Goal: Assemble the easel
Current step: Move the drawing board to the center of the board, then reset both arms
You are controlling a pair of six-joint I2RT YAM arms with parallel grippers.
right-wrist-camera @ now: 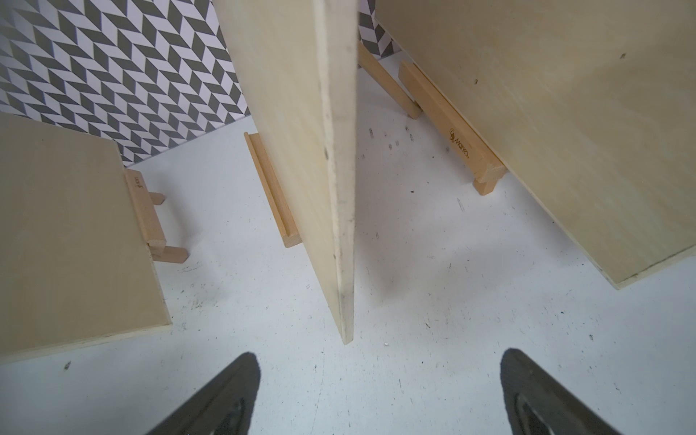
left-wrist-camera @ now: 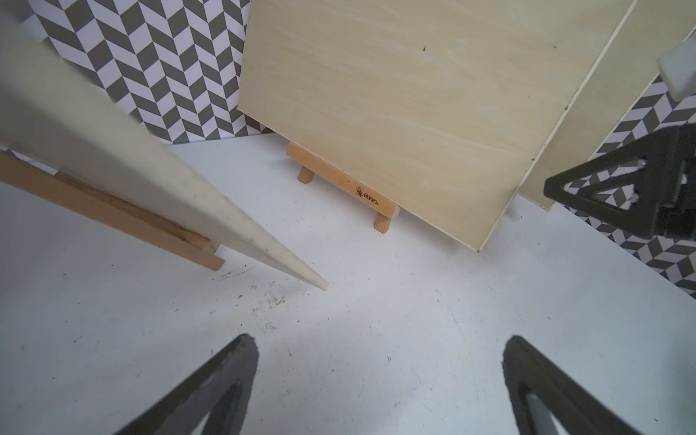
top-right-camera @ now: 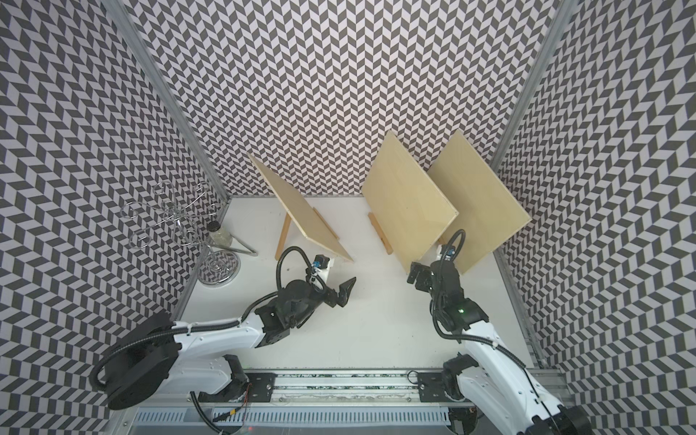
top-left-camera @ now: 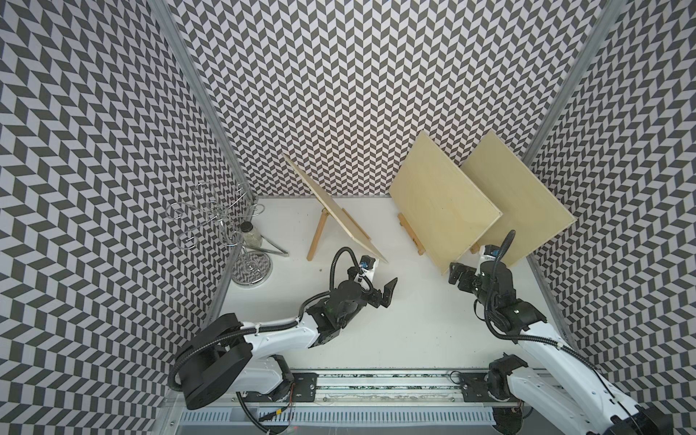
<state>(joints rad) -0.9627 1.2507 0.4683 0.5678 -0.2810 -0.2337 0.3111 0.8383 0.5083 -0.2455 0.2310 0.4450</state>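
Left fingers point(left-wrist-camera: 218, 384) and right fingers point(right-wrist-camera: 222, 395) both gape empty over the counter point(right-wrist-camera: 433, 301); the middle board point(right-wrist-camera: 293, 113), propped on its easel point(left-wrist-camera: 339, 184), stands edge-on straight ahead of the right fingers, long axis running away, right arm nearer.

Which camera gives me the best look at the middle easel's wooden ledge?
Left wrist: the ledge faces the camera, logo and both feet visible. Right wrist shows it lengthwise beside the board's edge. Both top views show only a strip beside the board.
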